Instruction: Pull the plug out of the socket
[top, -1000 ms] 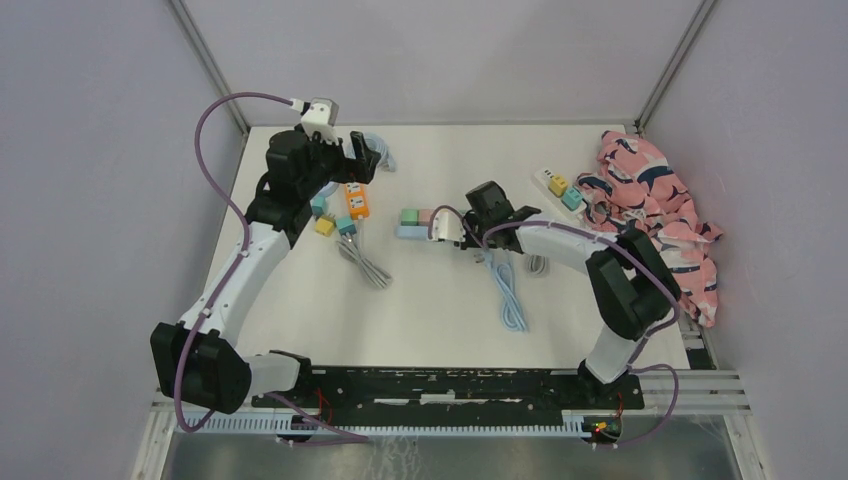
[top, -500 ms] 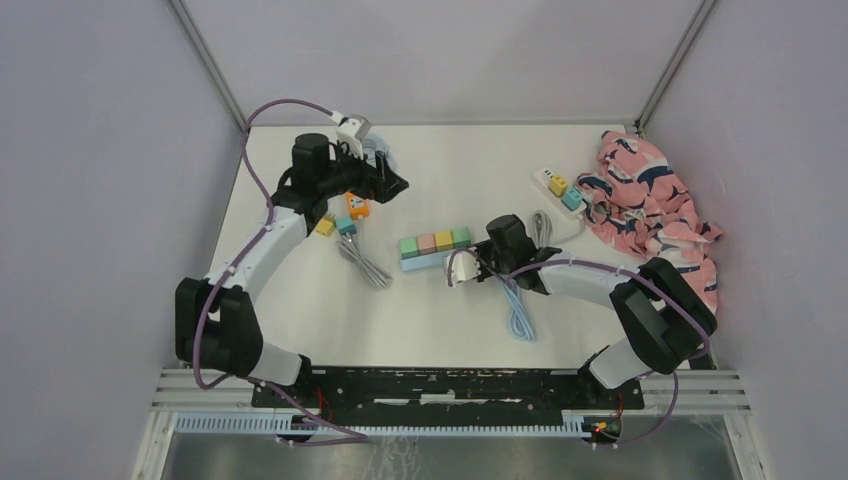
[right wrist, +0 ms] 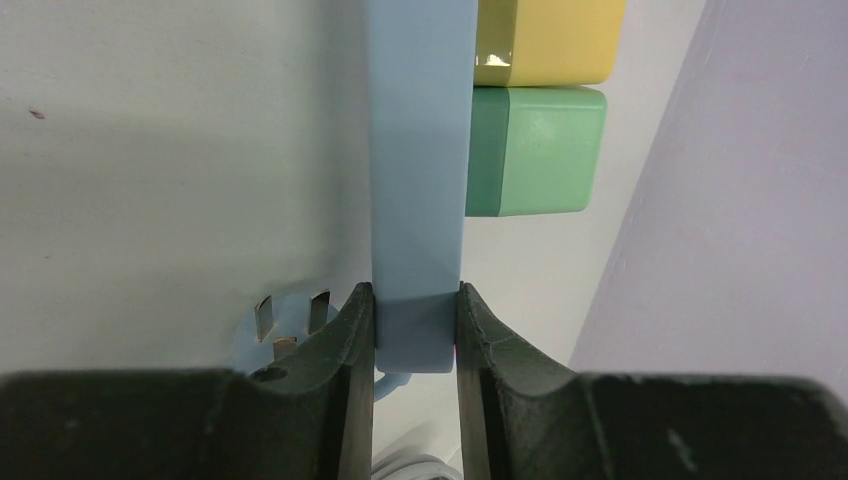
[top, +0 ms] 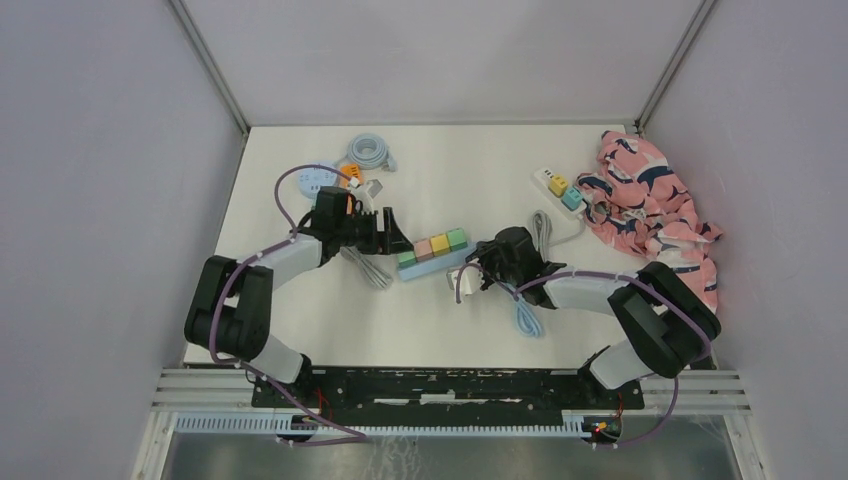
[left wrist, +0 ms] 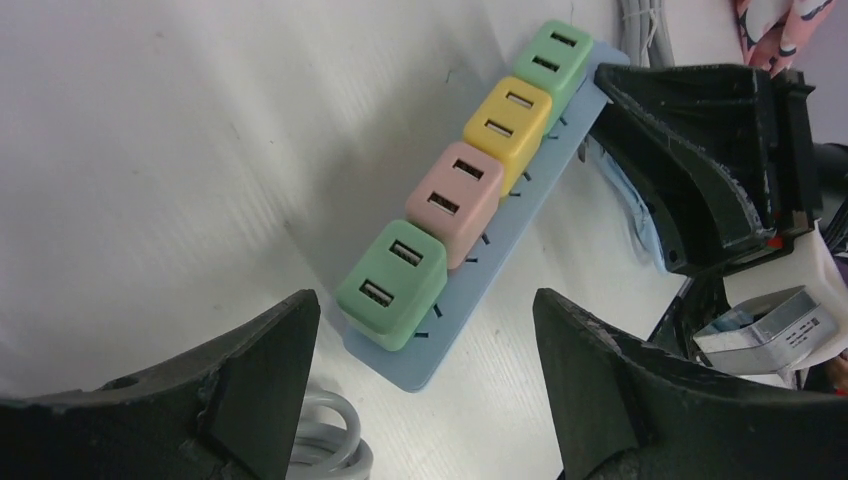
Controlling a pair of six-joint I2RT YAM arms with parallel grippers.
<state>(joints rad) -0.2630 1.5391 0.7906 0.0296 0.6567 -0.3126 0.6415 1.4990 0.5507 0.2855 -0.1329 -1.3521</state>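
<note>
The only print I can spot is on a silver tag (left wrist: 760,330) by the right wrist, and it is too small to read. Short black ticks run along the edge of the blue strip (left wrist: 470,300).

The strip (top: 440,259) lies slantwise near the middle of the table (top: 450,170). It carries four cube plugs in a row, each with two slots on top: the left green plug (left wrist: 392,283), pink plug (left wrist: 455,200), yellow plug (left wrist: 508,118) and right green plug (left wrist: 555,55). All four sit in the strip.

The left gripper (left wrist: 425,320) is at the strip's left end with its jaws spread wide. The left green plug sits in the gap between the fingers, and neither finger touches it or grips anything.

The right gripper (right wrist: 415,310) has its jaws closed tight on the strip's right end (right wrist: 420,150), one finger pressed to each long side. The right green plug (right wrist: 535,150) is just beyond its fingertips.

Bare metal prongs (right wrist: 318,311) lie beside that gripper on the table. A blue cable (top: 522,312) trails toward the near edge.

A white strip (top: 552,180) and a pink cloth (top: 650,205) lie by the right edge. A grey coil (top: 368,152) lies at the far edge.
</note>
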